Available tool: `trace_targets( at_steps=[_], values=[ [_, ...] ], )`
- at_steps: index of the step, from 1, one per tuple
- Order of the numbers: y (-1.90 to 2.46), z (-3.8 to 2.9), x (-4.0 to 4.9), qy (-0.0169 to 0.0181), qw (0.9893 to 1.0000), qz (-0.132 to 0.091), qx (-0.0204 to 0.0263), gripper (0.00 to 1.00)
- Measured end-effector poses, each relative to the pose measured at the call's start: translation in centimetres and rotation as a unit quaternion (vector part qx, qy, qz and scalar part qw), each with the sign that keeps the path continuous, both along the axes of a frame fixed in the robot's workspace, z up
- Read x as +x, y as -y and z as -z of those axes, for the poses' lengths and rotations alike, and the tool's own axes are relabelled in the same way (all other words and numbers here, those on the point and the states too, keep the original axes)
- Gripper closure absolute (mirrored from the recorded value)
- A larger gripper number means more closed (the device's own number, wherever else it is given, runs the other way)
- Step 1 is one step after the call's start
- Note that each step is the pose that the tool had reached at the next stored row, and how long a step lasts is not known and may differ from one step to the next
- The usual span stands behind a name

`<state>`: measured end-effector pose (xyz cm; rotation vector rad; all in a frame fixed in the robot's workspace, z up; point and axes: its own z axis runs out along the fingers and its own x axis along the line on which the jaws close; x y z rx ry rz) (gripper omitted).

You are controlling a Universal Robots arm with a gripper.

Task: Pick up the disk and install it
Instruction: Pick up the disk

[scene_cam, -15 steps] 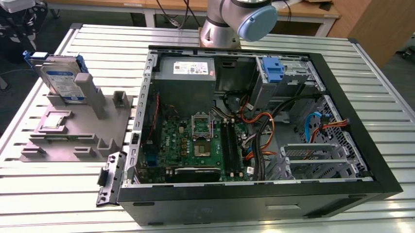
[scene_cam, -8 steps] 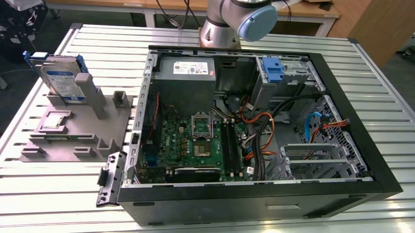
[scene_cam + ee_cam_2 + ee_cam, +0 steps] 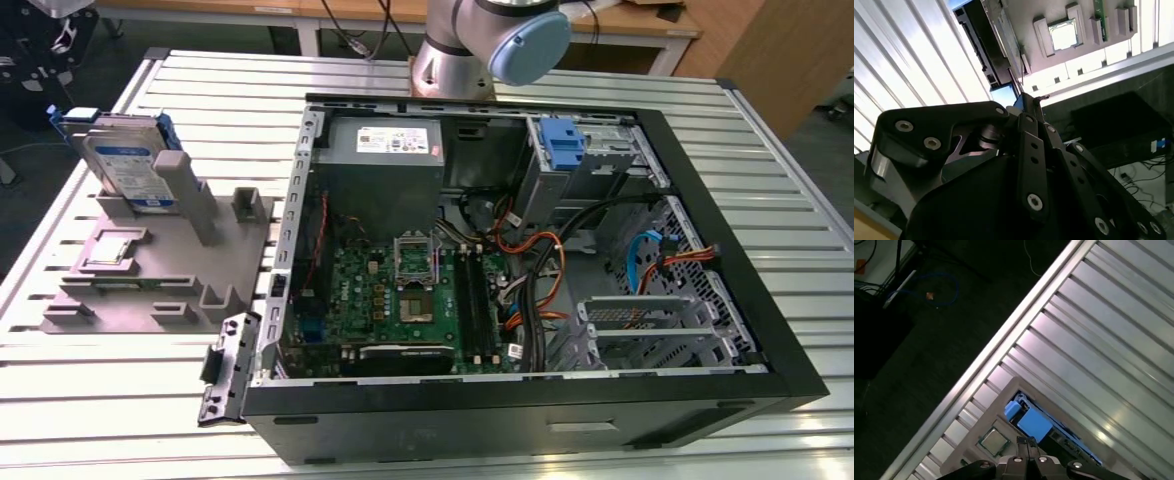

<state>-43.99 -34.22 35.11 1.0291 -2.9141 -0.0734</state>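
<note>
The task is at its start, judging by how things lie: the disk (image 3: 127, 160) stands on edge in a grey fixture (image 3: 134, 290), its blue bracket uppermost. It is near the edge of the slatted metal table (image 3: 107, 410) on the exterior view's left, toward the far corner, and nothing grips it. The open computer case (image 3: 534, 400) lies beside the fixture, taking up the middle of the table, and the disk is not yet in it. The gripper (image 3: 1026, 441) hangs above the fixture, looking down on the disk's blue-capped top edge in the first wrist view, with clear air between them. Its fingers appear drawn together to one tip and they hold nothing. In the second wrist view the gripper's black linkages fill the foreground, and beyond the tip lies the disk, dark on its edge. A small square chip (image 3: 1064, 32) sits in another pocket of the same fixture, just beside the disk. So the approach is under way, while the pick-up and the installation both remain to be done.
</note>
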Motion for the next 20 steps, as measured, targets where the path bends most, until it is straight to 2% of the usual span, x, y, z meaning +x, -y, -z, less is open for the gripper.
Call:
trace_targets(
  at_steps=[4,9,10,11,13,15,19,20],
  values=[
    [0.0,0.04,0.0,0.0,0.9994,-0.036,0.0,0.9],
    [0.0,0.08,0.0,0.0008,0.9973,-0.073,0.0,0.9],
    [0.0,0.11,-0.01,0.0037,0.997,-0.077,0.0032,0.9],
    [0.0,0.13,-0.02,0.0064,0.9968,-0.078,0.0115,0.9],
    [-0.01,0.14,-0.02,0.0072,0.9962,-0.086,0.014,0.9],
    [0.0,0.17,-0.01,0.0071,0.9946,-0.102,0.0143,0.9],
    [0.0,0.23,-0.02,0.0066,0.9904,-0.137,0.0145,0.9],
    [0.0,0.24,-0.02,0.0067,0.9897,-0.143,0.0145,0.9]
  ],
)
